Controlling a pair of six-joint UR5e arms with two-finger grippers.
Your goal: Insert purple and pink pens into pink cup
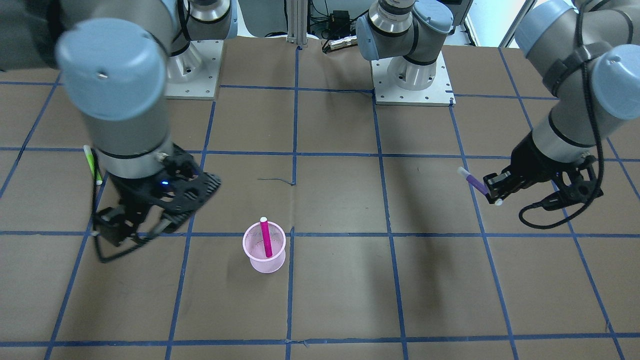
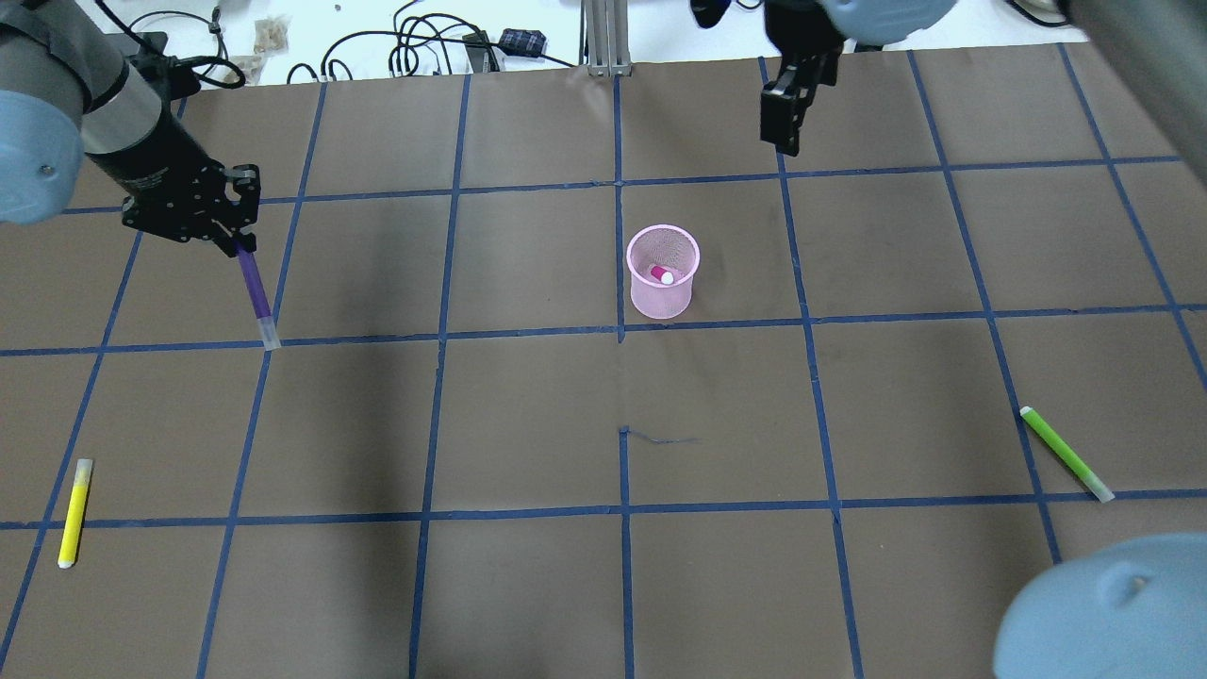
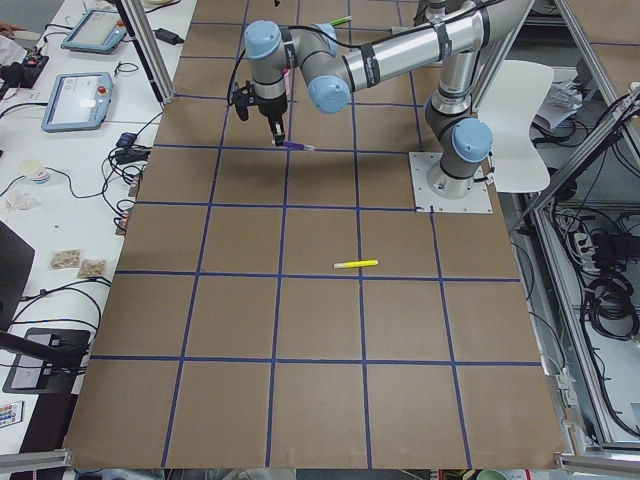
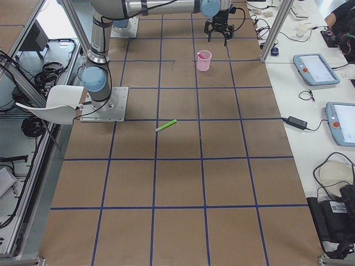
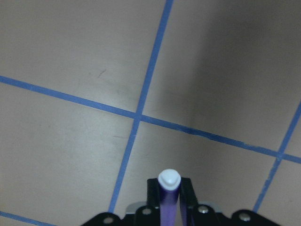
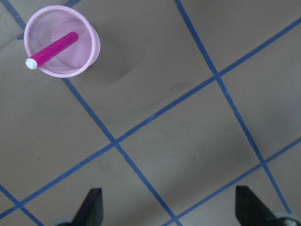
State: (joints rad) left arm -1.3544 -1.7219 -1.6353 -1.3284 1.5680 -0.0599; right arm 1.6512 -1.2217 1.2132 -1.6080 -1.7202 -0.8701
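Observation:
The pink mesh cup [image 2: 663,272] stands upright near the table's middle, with the pink pen [image 2: 663,274] leaning inside it; both also show in the front view, cup [image 1: 264,260] and pen [image 1: 265,237], and in the right wrist view, cup [image 6: 89,44] and pen [image 6: 51,49]. My left gripper [image 2: 236,247] is shut on the purple pen [image 2: 255,292] and holds it above the table, far to the cup's left. The pen's white tip shows between the fingers in the left wrist view [image 5: 168,181]. My right gripper [image 6: 171,212] [image 2: 787,118] is open and empty, raised beyond the cup.
A green pen [image 2: 1066,453] lies on the table at the right. A yellow pen [image 2: 74,514] lies at the near left. The brown table surface has a blue tape grid [image 2: 620,330]. Cables and gear lie beyond the far edge [image 2: 415,47].

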